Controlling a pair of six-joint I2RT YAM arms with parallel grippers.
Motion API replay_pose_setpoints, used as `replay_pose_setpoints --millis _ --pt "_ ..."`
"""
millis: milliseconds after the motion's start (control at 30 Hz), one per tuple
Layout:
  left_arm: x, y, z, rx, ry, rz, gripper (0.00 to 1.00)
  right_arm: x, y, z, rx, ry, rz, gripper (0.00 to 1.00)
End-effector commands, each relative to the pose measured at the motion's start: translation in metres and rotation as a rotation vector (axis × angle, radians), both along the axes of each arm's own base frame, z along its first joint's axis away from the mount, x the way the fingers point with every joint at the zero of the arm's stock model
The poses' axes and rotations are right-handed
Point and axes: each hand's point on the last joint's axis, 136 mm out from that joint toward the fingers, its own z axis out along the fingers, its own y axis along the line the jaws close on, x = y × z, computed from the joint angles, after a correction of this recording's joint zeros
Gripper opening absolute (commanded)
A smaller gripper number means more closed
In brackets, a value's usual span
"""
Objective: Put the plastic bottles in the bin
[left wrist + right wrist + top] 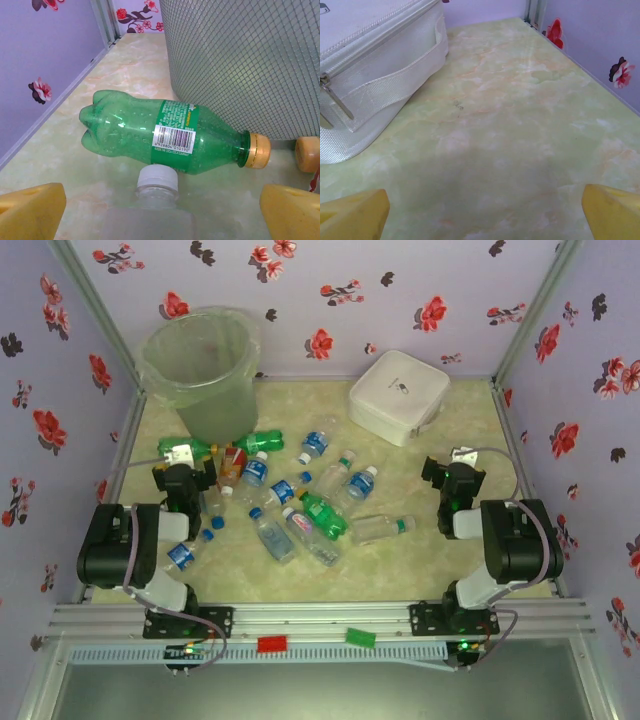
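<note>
Far left stands the bin [200, 365], with a green bottle [165, 137] lying against its wall. Just nearer, the left gripper [160, 215] is spread wide, a white-capped clear bottle [157, 182] between its fingers. More plastic bottles [300, 505] litter mid-table. The right gripper [482, 212], equally wide, hovers over bare table [520, 125] beside a white zippered case [365, 90].

desk [440, 560]: pale yellow-green marbled top | far left: bin [200, 370] upright | far centre-right: white zip case [398, 395] flat | centre-left: plastic bottles [272, 537] scattered on their sides | green bottle [165, 137] lying just beside bin wall, white-capped clear bottle [157, 182] touching it
</note>
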Motion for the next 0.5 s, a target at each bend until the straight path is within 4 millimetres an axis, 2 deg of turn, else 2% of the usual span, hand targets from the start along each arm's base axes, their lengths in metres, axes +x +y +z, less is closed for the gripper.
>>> replay_pose_setpoints --millis 0,467 --pt "0.0015 0.0028 0.0044 0.014 -0.013 0.006 1.00 0.0061 0.0026 0.0074 -0.002 -0.021 0.014 0.99" --pt "0.0023 0.0038 0.0034 -0.018 -0.014 0.008 1.00 0.0068 0.0025 0.0057 0.004 -0.013 0.018 0.99"
